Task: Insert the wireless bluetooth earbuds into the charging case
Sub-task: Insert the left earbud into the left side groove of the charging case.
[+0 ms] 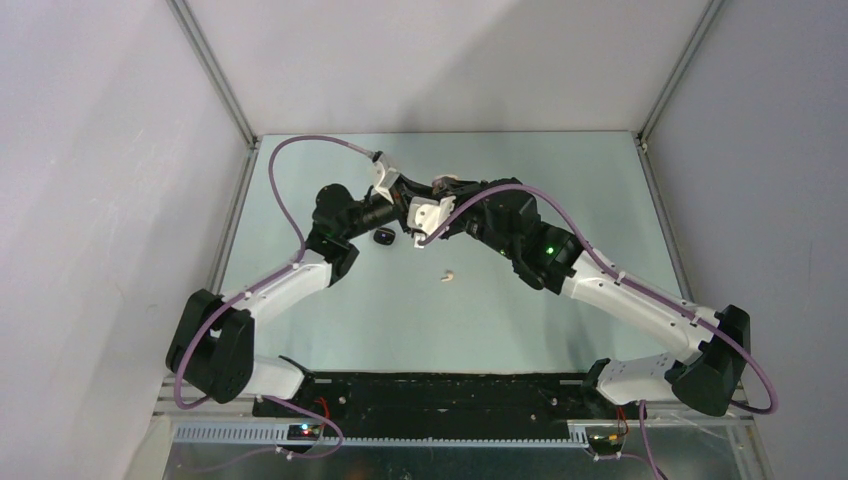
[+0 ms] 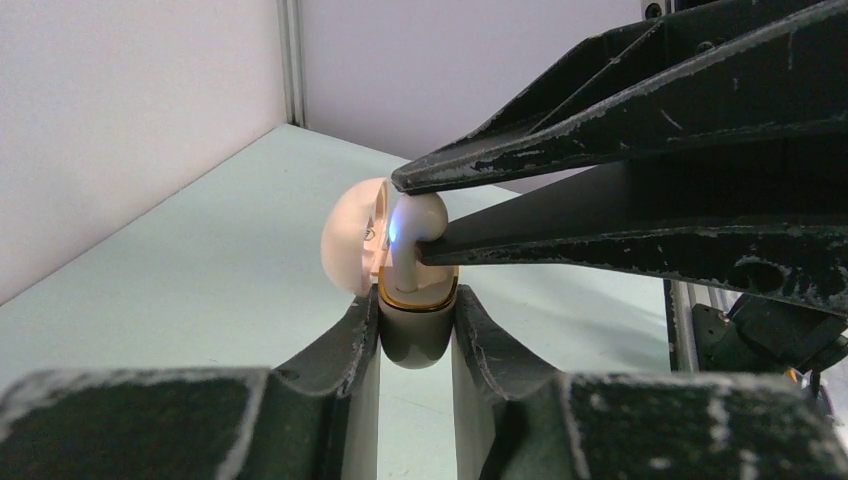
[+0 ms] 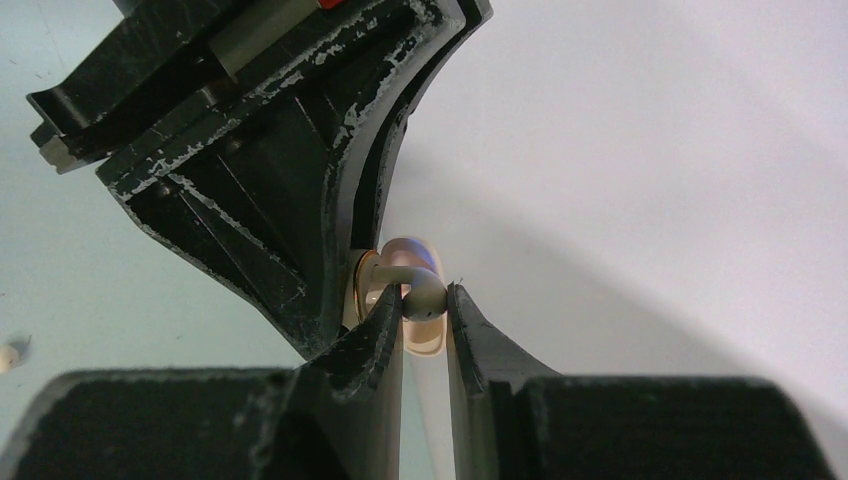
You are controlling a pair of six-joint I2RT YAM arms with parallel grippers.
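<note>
Left hand (image 2: 418,310) is clamped narrow on the cream charging case (image 2: 412,345), one finger on each side of the lower shell, opening facing up. From what I see on the left wrist cam, the case looks held off the worktop (image 1: 400,310). Its lid (image 2: 350,238) is flipped open and stands on the side of the case away from the right hand. A gold rim (image 2: 415,300) is visible around the case mouth. Right hand (image 3: 423,300) comes in across the top of the case, nearly shut, pinching a cream earbud (image 2: 420,218) between its tips. That earbud sits right at the case mouth with its lower end at the gold rim. I can't tell whether it's fully seated in the pocket. There's a small blue glow on the earbud on the side facing the lid. The right wrist cam agrees: earbud between the right fingertips, with the case and its rim touching it from behind and the left hand's fingers around the case. On the top cam both hands meet over the far middle of the worktop. A second cream earbud (image 1: 449,275) lies loose on the worktop, near the case on the side toward the arm bases and apart from both hands. A small black rounded object (image 1: 383,237) lies on the worktop just left of the case, by the left wrist. I can't tell from here if it's a case.
</note>
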